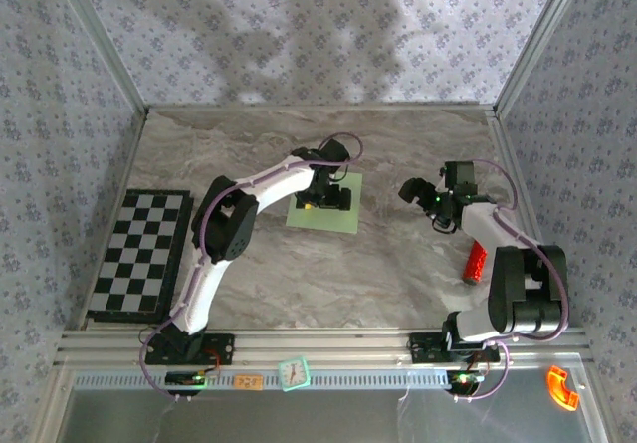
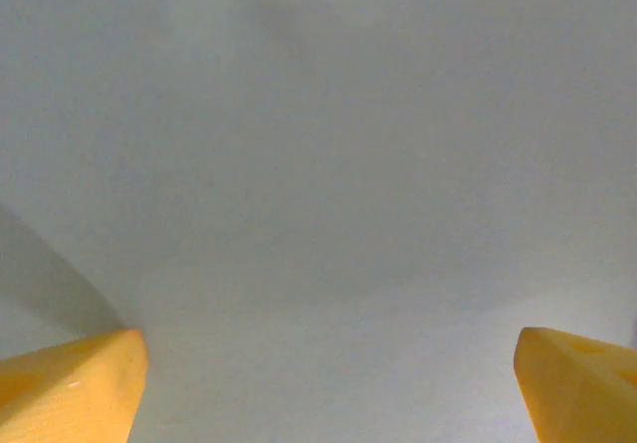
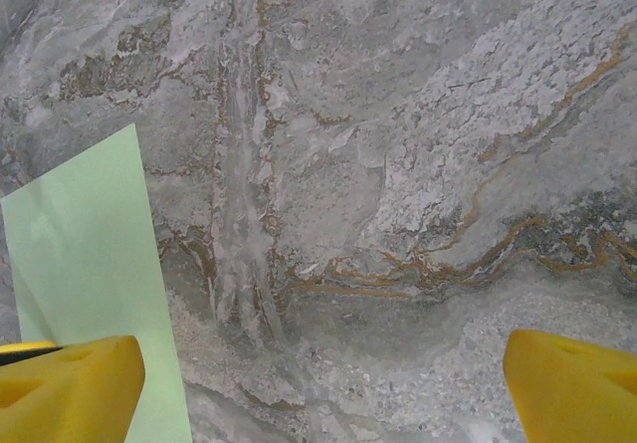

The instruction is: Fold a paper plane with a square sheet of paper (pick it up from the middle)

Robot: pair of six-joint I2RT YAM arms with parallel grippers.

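At the middle of the table [image 1: 398, 274], you had the left tool [image 2: 328, 358] spread wide over the flat square sheet of paper [image 1: 343, 219] and the right tool [image 3: 318, 363] wide nearby, so pinching risked crumpling or slipping.

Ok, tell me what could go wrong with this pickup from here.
The left gripper is wide open close over the sheet of paper, which lies flat on the table; closing may crumple or slide it instead of pinching it up. The right gripper is open over bare table beside the sheet's edge, so it would not steady the sheet if it slides.
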